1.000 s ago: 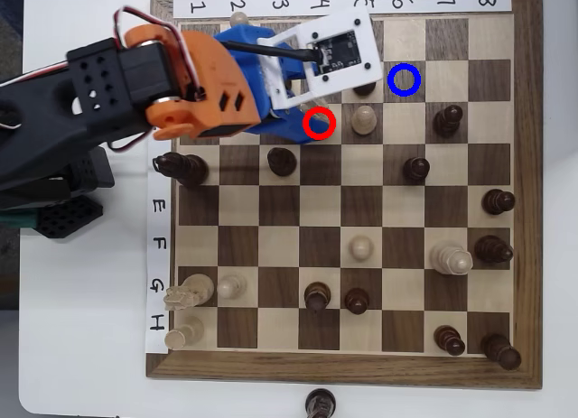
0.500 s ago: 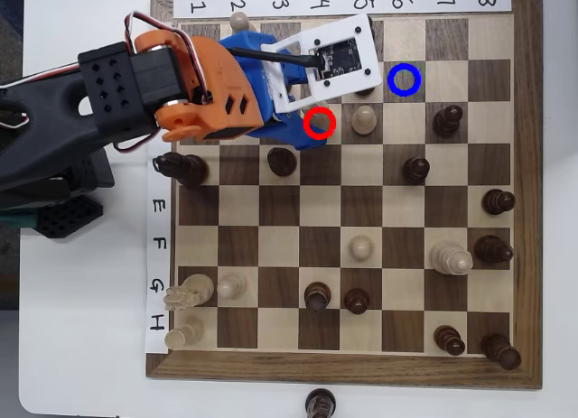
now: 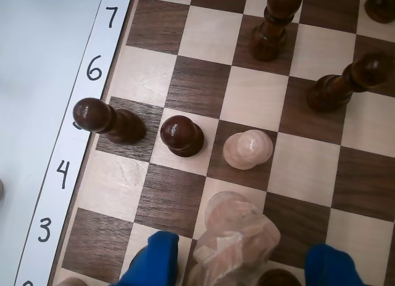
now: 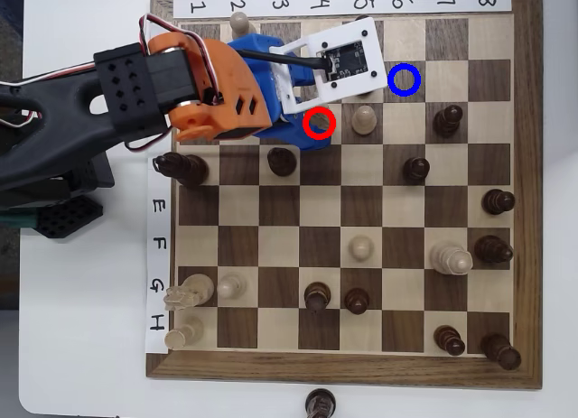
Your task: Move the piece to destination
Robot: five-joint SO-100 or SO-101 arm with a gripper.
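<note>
Claw point(image 3: 237, 270): blue fingers point(image 3: 151, 261) either side of piece, bottom edge of wrist view; contact not visible, cannot tell whether gripping.
Piece point(image 3: 237, 239): pale cream, notched head, between fingers.
Cream pawn point(image 3: 248, 149): just beyond piece.
Blue ring point(image 4: 404, 79): overhead view, empty dark square, right of arm.
Red ring point(image 4: 319, 123): at claw.

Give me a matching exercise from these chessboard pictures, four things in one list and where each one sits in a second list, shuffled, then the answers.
Things:
1. blue ring
2. red ring
3. carved cream piece
4. lone dark piece

Places:
A. off the board, at the picture's bottom edge
B. between the blue fingers, wrist view
C. unoccupied square in column 6
D. column 4, beside a cream pawn

Pairs: 1-C, 2-D, 3-B, 4-A
</note>
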